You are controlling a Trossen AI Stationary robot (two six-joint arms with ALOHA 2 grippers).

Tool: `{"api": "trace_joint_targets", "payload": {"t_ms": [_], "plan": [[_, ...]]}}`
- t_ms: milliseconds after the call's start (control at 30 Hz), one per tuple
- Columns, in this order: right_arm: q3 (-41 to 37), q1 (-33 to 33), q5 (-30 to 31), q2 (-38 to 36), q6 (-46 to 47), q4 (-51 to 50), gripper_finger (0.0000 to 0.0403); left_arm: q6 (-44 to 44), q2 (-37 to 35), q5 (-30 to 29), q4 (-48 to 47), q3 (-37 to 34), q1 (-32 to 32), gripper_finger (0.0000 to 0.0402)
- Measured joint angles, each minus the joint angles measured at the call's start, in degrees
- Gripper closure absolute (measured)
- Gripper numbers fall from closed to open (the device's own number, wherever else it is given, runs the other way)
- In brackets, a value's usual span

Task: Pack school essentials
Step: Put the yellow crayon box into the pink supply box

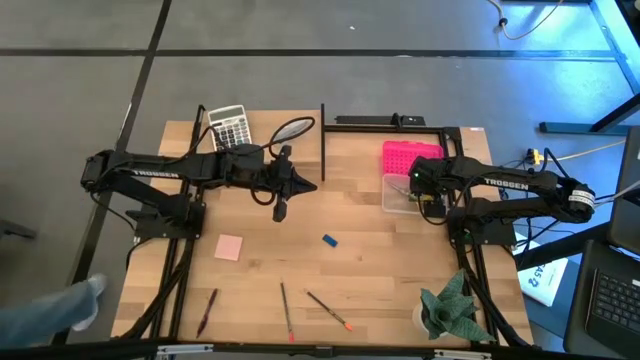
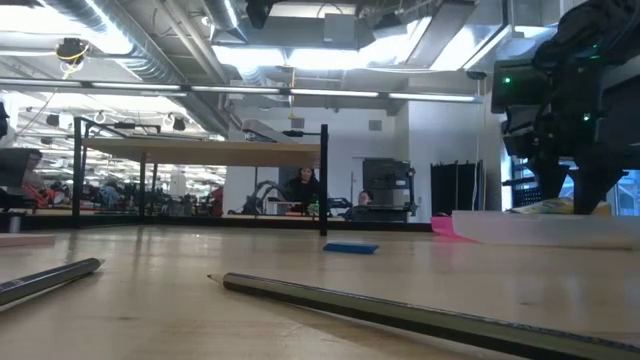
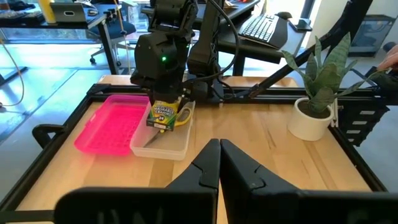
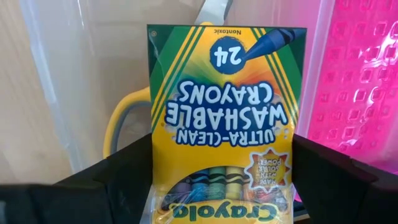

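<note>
Right gripper (image 3: 163, 102) is over the clear bin (image 3: 177, 144) at the right side of the table, jaws spread wide around the crayon box (image 4: 221, 118). Box hangs upright in the grip above the bin, its lower end down around rim level; can't confirm from these angles whether it touches the bin floor.

Yellow-handled scissors (image 4: 124, 121) already lie in the bin, handle loop just behind the box in the right wrist view. Pink lid (image 1: 410, 157) sits touching the bin on its far side.

Left gripper (image 1: 283, 203) is closed and empty, hovering over the middle of the table, left of centre, well apart from the bin.

Still out on the tabletop:
- blue eraser (image 1: 329, 240), about mid-table, near side of the left gripper
- pink note pad (image 1: 229, 247), left of the eraser
- three pencils along the near edge: left pencil (image 1: 208, 311), middle pencil (image 1: 286, 310), right pencil (image 1: 328, 311)

Calculator (image 1: 229, 126) is at the far left corner. Something pale lies just right of it; too small to identify. Potted plant (image 1: 449, 308) is at the near right corner.
</note>
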Motion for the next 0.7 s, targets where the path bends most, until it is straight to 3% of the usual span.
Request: {"api": "trace_joint_targets", "payload": {"t_ms": [167,333,433,700], "plan": [[0.0,0.0,0.0,0.0,0.0,0.1,0.007,0.0,0.0,-1.1,0.0,0.0,0.0,0.0401],[0.0,0.0,0.0,0.0,0.1,0.9,0.007,0.0,0.0,-15.4,0.0,0.0,0.6,0.0401],[0.0,0.0,-0.2,0.0,0.1,1.0,0.007,0.0,0.0,-20.3,0.0,0.0,0.5,0.0401],[0.0,0.0,-1.4,0.0,0.0,1.1,0.007,0.0,0.0,-21.4,0.0,0.0,0.5,0.0401]]}}
